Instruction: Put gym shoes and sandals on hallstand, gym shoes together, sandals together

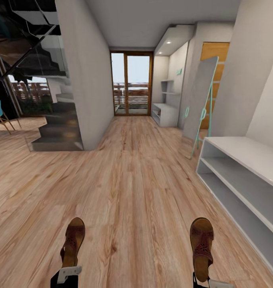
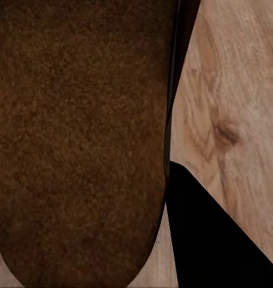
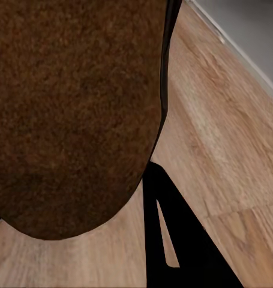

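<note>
Each claw is clamped on one sandal, left [image 1: 72, 243] and right [image 1: 202, 247], held above the corridor floor [image 1: 136, 188] (carry step), and next comes the far grey hallstand [image 1: 166, 114].

Corridor ahead, a sandal held out on each side of me

My left sandal [image 1: 72, 242] and right sandal [image 1: 202, 248] are well apart above the corridor floor [image 1: 132, 192]; a two-shelf bench [image 1: 248, 180] stands at my right, the hallstand [image 1: 166, 114] far ahead on the right, stairs [image 1: 58, 128] ahead left
</note>
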